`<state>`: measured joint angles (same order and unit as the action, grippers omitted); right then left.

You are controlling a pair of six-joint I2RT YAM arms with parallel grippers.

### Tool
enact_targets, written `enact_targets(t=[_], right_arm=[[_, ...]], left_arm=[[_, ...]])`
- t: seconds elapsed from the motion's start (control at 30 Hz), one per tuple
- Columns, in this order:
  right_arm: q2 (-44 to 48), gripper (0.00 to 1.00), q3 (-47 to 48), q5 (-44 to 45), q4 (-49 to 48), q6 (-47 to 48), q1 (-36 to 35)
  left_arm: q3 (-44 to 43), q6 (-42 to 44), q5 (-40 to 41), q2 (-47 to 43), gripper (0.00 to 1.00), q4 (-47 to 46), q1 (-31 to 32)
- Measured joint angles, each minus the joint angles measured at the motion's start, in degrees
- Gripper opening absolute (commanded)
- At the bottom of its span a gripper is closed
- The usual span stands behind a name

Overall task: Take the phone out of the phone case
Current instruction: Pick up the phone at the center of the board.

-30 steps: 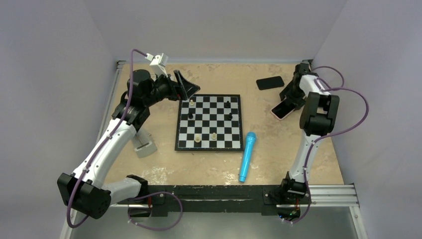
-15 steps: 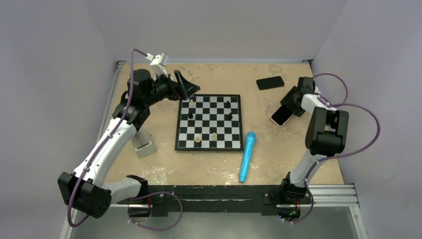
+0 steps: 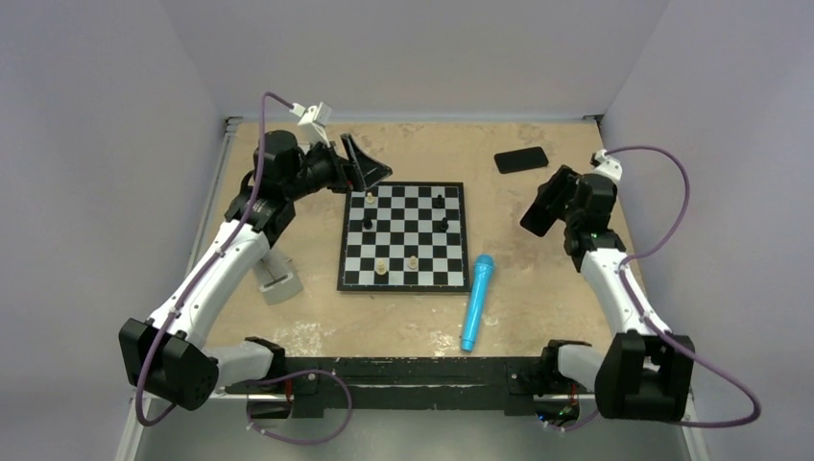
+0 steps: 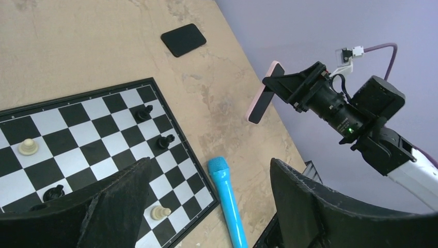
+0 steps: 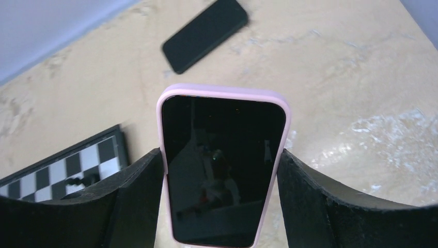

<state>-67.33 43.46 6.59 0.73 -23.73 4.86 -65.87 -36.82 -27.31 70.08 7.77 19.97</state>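
Our right gripper (image 3: pixel 545 202) clamps the phone (image 5: pixel 223 160) by its long edges, pink case (image 5: pixel 222 89) on, and we hold it tilted in the air above the table (image 3: pixel 538 307). Our left gripper (image 3: pixel 369 170) hangs wide open over the chessboard's (image 3: pixel 403 235) far left corner.

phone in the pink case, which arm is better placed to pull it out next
Probably left. The right pincer grips the cased phone, holding it off the table. The left pincer is open and empty by the chessboard, facing the phone.
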Motion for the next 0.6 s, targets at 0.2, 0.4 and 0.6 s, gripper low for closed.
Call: enact_targets(t=[0.2, 0.4, 0.6], right_arm=[[10.88, 0.0, -3.78, 1.84, 0.33, 0.9, -9.79], [17.11, 0.0, -4.22, 2.03, 2.89, 1.95, -19.1], [19.02, 0.0, -4.22, -2.23, 3.52, 2.36, -27.96]], left_arm=[[0.0, -0.17, -0.04, 0.48, 0.84, -0.09, 2.12], [0.04, -0.15, -1.03, 0.48, 0.79, -1.03, 4.48], [0.15, -0.66, -3.8, 0.39, 0.79, -5.16, 5.68]])
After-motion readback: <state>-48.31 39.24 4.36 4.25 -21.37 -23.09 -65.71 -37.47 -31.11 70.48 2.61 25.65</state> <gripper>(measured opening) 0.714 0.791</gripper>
